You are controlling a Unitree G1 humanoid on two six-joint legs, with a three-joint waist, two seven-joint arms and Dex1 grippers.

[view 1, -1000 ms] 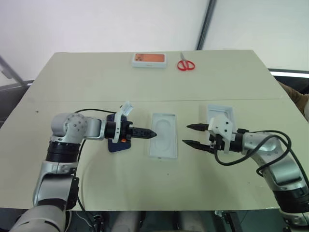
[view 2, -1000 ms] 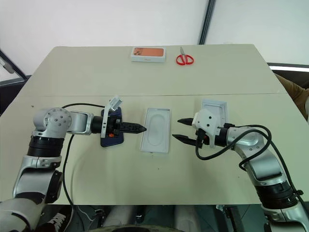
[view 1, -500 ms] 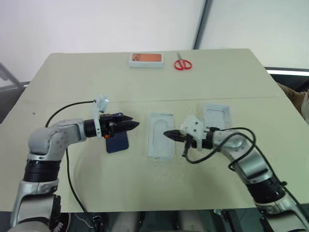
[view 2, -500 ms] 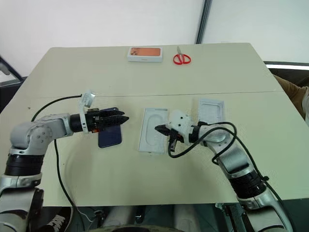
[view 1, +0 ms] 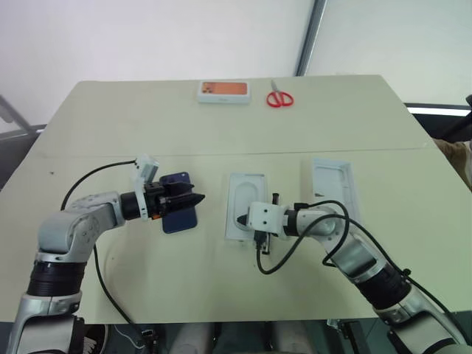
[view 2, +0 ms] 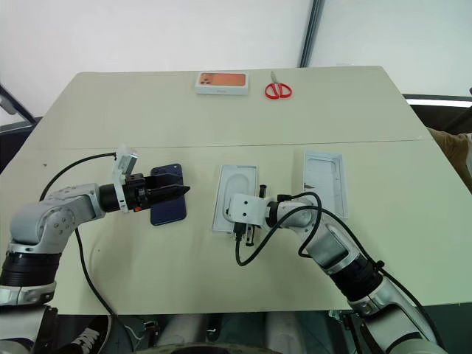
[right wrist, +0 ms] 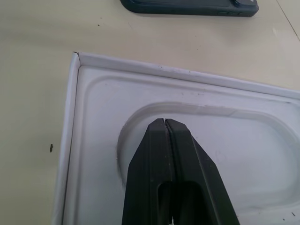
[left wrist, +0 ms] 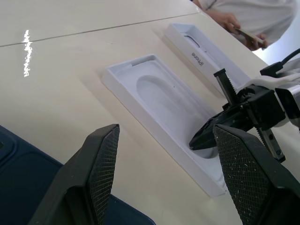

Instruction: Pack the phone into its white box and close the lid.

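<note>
the phone (view 1: pixel 179 212) lies flat, back up, left of centre in the head views, on the bare table (view 1: pixel 221 125), under the tips of the left gripper (view 1: pixel 190 199). that gripper's two fingers stand apart, empty; judged, it is not lined up to take the phone by its edges. just right of the phone, in the middle of the frame, sits a white moulded tray with an oval recess (view 1: pixel 246 207), open side up. the right gripper (view 1: pixel 242 220) has its fingers pressed together, holding nothing, tips inside the lower end of that recess; judged, it is pinning or nudging the tray rather than grasping it. whether the tips touch the moulding cannot be told. further right lies a second shallow white tray (view 1: pixel 332 185), well apart from the phone, also open side up. which of the two is box and which is lid cannot be confirmed here. at the upper edge of the table, an orange-topped box (view 1: pixel 223 91) and red scissors (view 1: pixel 279 97) lie clear of the work. the phone is not yet packed.
</note>
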